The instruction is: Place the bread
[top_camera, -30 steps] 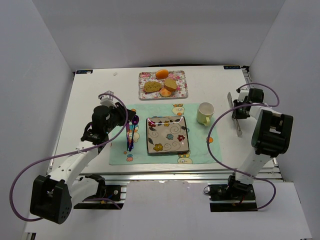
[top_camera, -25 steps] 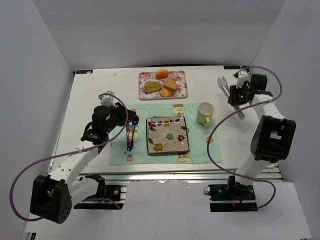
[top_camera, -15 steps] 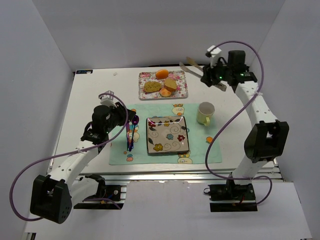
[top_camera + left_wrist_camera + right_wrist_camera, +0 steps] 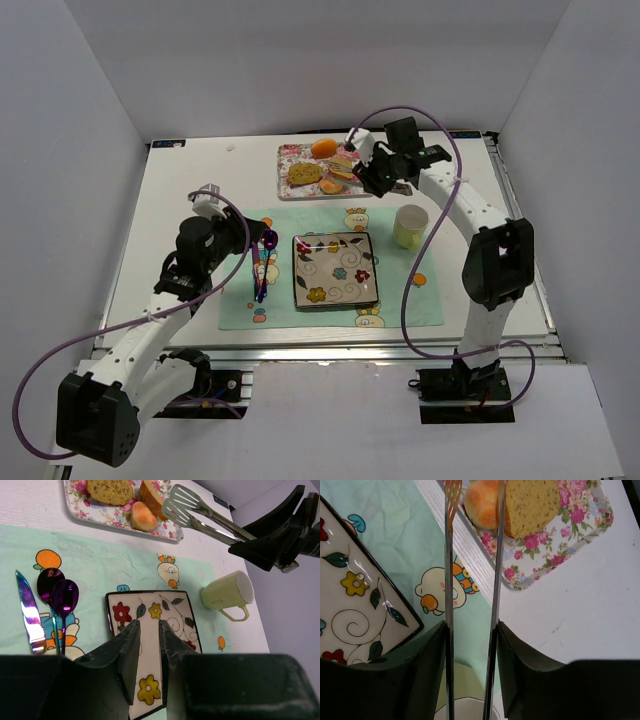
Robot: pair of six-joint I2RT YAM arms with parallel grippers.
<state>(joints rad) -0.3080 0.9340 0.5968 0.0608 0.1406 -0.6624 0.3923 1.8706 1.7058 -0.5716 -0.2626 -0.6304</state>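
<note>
Reach step: bread not yet gripped. Your right claw (image 4: 471,645) is pinching the tongs (image 4: 496,580), whose arms are spread and hovering over the tray (image 4: 580,525). The bread (image 4: 532,502) sits on that tray at the far side of the bench, just beside the peach piece (image 4: 480,502). In the wrist view the tips bracket the peach piece, not the bread. You likely need to shift across to straddle the slice, drop, squeeze, then carry it to the plate (image 4: 335,270). Bread's long axis looks roughly in line with the tong arms, with the crust edge facing the peach piece and the far end cut off. Left claw (image 4: 149,650) is nearly pressed together and holds nothing.
</note>
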